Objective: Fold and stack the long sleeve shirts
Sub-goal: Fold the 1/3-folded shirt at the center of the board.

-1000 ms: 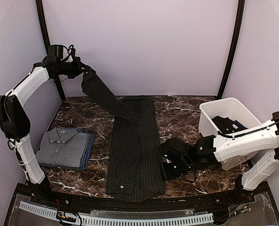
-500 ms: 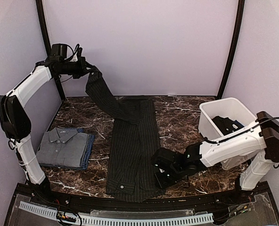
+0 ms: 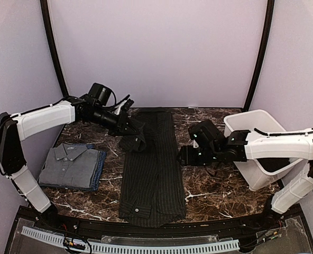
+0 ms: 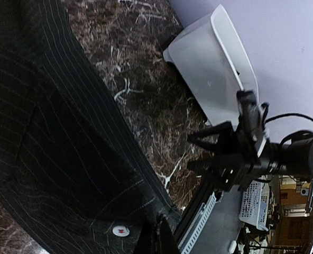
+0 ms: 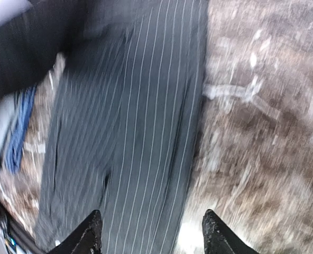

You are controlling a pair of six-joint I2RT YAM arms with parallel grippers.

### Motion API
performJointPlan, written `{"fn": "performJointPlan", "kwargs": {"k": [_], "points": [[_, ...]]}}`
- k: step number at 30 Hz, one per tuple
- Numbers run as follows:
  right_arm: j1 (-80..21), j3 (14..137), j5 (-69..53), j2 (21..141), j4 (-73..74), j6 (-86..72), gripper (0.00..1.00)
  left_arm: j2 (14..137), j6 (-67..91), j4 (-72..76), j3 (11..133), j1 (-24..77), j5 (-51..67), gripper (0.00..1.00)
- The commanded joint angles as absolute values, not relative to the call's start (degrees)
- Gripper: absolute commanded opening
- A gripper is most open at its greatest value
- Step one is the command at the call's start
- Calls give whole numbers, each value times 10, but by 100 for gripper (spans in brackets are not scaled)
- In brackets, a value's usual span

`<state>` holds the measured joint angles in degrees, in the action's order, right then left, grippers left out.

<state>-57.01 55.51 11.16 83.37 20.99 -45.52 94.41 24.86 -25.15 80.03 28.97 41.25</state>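
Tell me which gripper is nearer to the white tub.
Right. The right gripper hovers at the shirt's right edge, a little left of the tub. The left gripper is across the shirt, near its far left side, gripping its sleeve.

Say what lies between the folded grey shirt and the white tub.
Top view: the pinstriped shirt laid lengthwise, then the right hand above the table.
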Motion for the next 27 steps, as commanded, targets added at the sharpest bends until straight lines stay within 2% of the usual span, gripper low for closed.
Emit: {"fn": "performJointPlan", "kwargs": {"k": [1, 7, 13, 27], "points": [[-529, 568, 116, 833, 108, -436, 62, 919, 268, -228, 726, 341, 427, 0], [-511, 609, 99, 872, 104, -407, 63, 944, 283, -217, 694, 412, 431, 0], [-497, 593, 90, 874, 96, -408, 64, 981, 307, -204, 700, 471, 426, 0], [-482, 552, 97, 840, 102, -413, 64, 1063, 328, -203, 741, 528, 434, 0]]}}
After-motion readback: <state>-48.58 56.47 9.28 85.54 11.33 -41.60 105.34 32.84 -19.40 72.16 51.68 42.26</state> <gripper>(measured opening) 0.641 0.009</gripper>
